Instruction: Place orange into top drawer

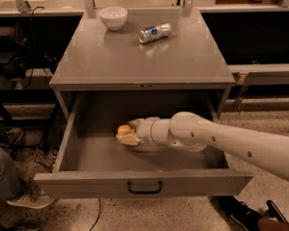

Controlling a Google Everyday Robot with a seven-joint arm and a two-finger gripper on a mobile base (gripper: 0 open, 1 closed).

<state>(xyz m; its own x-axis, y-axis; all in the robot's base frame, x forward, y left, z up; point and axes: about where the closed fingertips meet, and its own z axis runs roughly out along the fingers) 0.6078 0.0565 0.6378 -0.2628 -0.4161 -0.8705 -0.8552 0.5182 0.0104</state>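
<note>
Camera view: gripper [126, 135] low inside the open top drawer [86, 183], fingers opening around the orange [124, 129].
Orange: at the fingertips, whether it touches the drawer floor cannot be told.
Edges: left drawer wall near the gripper, front panel towards the camera.
Open room: bare drawer floor beyond the fingertips.
Surface: bowl [113, 17] and can [154, 32] on the cabinet top [144, 61], far behind the gripper.

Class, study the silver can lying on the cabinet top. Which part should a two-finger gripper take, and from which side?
Grip the silver can mid-body, coming straight down from above, fingers closing across its narrow width. It lies on its side, long axis running roughly left-right. The gripper is down in the top drawer, opening around the orange.
</note>
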